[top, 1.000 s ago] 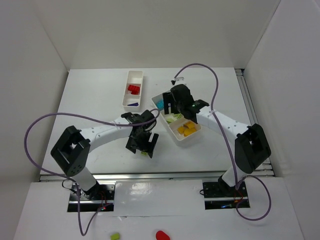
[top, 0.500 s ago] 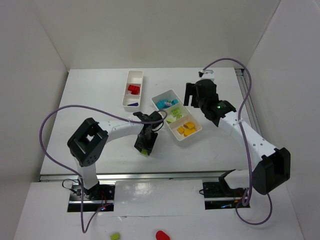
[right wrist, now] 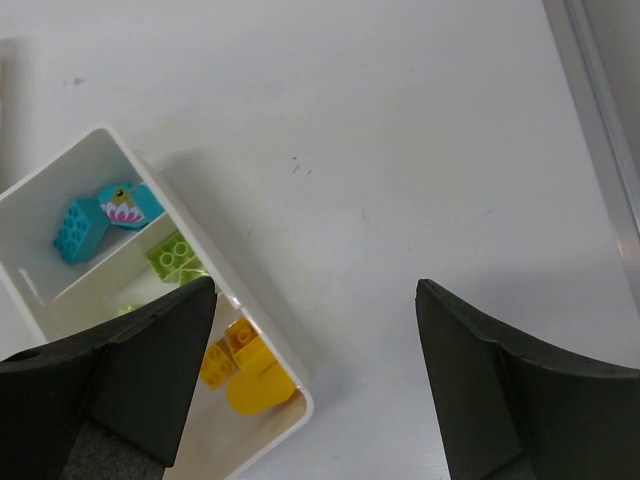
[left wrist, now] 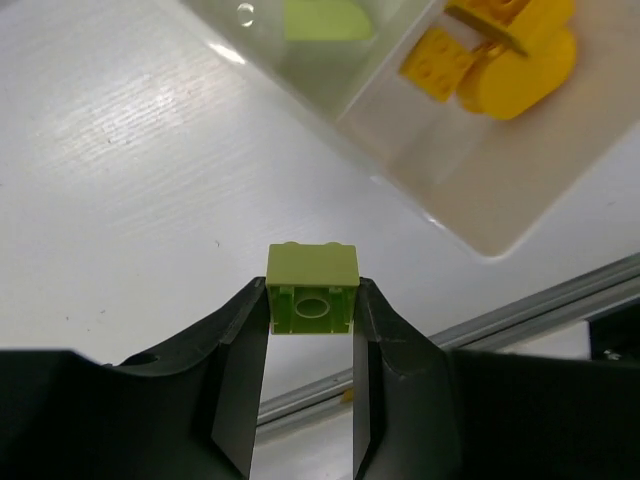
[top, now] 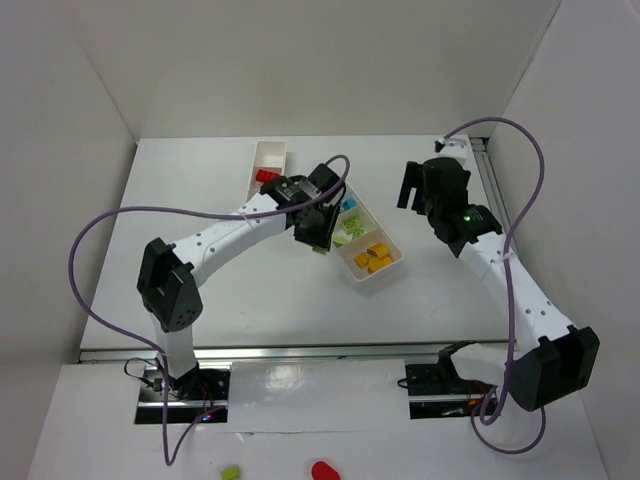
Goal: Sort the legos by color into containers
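My left gripper [left wrist: 311,300] is shut on a light green lego [left wrist: 312,290], its hollow underside facing the camera, held above the table just short of the nearer white container [left wrist: 400,130]. From above, that gripper [top: 315,235] hangs at the container's [top: 392,268] left side. The container holds cyan legos [right wrist: 95,215], green legos [right wrist: 175,255] and yellow legos [right wrist: 250,372] in separate compartments. My right gripper [right wrist: 315,290] is open and empty over bare table to the container's right. The second container [top: 270,152] holds a red lego [top: 265,177].
The left arm's forearm [top: 235,228] stretches diagonally across the second container's near end. A purple cable [top: 110,235] loops over the left side of the table. A metal rail [top: 300,352] runs along the table's near edge. White walls [top: 80,120] enclose the table.
My left gripper closed on the green lego on the table left of the tray and carried it up and back to the tray's side. The right arm withdrew rightward, away from the tray.
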You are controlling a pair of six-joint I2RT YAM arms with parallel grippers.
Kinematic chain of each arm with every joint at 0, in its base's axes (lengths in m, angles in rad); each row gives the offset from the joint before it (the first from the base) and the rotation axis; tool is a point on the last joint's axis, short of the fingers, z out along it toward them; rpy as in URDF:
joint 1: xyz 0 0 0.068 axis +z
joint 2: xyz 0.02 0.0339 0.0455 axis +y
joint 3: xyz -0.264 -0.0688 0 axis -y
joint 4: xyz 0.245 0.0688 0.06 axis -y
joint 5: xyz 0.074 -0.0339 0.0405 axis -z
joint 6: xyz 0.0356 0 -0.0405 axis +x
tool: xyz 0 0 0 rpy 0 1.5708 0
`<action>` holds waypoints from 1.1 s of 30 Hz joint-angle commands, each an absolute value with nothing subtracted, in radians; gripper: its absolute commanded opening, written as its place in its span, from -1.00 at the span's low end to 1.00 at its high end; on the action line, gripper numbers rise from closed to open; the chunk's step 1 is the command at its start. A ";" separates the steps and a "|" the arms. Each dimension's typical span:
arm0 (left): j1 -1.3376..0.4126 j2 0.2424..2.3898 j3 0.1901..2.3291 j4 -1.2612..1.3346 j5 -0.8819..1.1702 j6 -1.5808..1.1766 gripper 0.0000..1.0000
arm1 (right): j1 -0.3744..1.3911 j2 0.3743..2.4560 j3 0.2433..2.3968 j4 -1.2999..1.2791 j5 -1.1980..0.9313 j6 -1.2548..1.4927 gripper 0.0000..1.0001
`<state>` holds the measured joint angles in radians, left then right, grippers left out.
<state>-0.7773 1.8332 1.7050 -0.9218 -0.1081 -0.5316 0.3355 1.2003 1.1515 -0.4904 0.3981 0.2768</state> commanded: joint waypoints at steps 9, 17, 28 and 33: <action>-0.753 2.178 2.183 -0.959 -0.086 -0.486 -0.11 | 0.264 1.109 1.215 -0.635 0.449 0.255 0.76; -0.724 2.195 2.338 -0.973 -0.077 -0.476 0.95 | 0.222 1.100 1.256 -0.756 0.592 0.374 0.99; -0.586 1.666 1.959 -0.980 -0.204 -0.505 1.00 | 0.038 1.169 1.212 -0.874 0.683 0.655 0.99; -0.474 1.436 1.742 -0.936 -0.250 -0.549 1.00 | 0.038 1.160 1.175 -0.818 0.615 0.646 0.99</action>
<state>-0.5053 1.5082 1.8400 -0.9508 -0.2111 -0.5217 0.0414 1.1778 1.1908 -0.8383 0.6250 0.6125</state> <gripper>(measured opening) 1.000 0.993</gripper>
